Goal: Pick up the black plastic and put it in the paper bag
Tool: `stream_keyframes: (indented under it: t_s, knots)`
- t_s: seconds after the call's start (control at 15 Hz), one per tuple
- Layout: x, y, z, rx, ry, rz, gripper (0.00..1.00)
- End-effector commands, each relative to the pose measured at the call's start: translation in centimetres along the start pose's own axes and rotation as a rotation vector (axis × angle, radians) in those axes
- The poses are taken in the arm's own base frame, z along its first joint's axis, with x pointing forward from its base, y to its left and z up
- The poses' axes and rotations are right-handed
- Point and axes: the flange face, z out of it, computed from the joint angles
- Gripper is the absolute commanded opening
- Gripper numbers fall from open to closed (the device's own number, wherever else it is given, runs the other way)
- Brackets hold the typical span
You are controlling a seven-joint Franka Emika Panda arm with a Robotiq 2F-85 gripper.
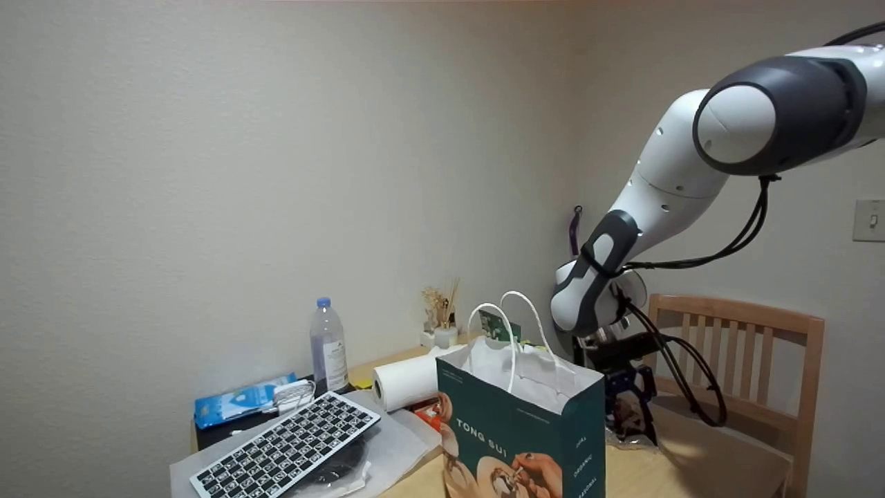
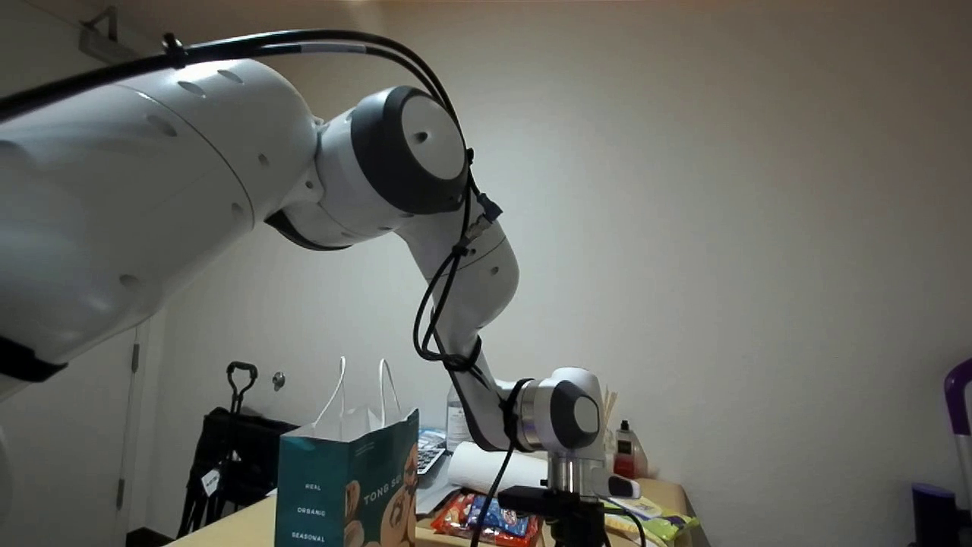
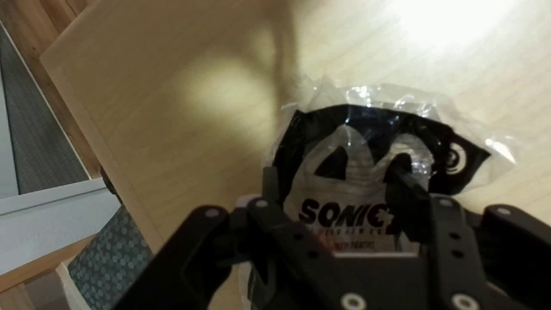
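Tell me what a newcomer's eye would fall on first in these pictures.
Probably the white robot arm, large in the upper part of both exterior views. Next, the dark-green paper bag marked TONG SUI, at the bottom edge of both. In the wrist view, the SONIC-lettered black plastic stands out against the pale table, the open pincer over it.

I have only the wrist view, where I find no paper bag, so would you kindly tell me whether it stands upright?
Observer: Yes, in both exterior views the bag stands upright.
Operator: Thank you; is its mouth open, ready for the plastic?
Observer: It is; an exterior view looks down into the open top.
Operator: Does anything stick up around that opening?
Observer: Yes, two white handles rise in loops above it.
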Motion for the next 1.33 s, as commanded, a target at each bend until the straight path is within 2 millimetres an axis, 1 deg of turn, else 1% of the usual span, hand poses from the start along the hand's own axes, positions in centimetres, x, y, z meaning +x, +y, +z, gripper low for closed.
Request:
stream_keyframes:
  t_s: [0.0, 0.33, 0.53, 0.6, 0.67, 0.73, 0.8, 0.93, 1.13, 1.27]
  knots:
    - [1.4, 0.3, -0.3, -0.006, -0.045, 0.04, 0.35]
    - [2.4, 0.7, -1.0, -0.001, -0.088, 0.07, 0.05]
    - [3.0, 1.0, -1.2, 0.013, -0.126, 0.094, 0.0]
    - [3.1, 1.1, -1.4, 0.018, -0.128, 0.11, 0.0]
    - [2.9, 1.3, -2.2, 0.02, -0.116, 0.128, 0.01]
    - [2.6, 1.4, -3.1, 0.022, -0.101, 0.139, 0.03]
    - [2.1, 1.6, -4.4, 0.033, -0.069, 0.145, 0.03]
    - [0.5, 1.8, -7.5, 0.061, -0.029, 0.133, 0.04]
    - [-2.4, 1.9, -13.1, 0.104, 0.059, 0.115, 0.03]
    - [-4.8, 1.7, -16.9, 0.135, 0.112, 0.11, 0.03]
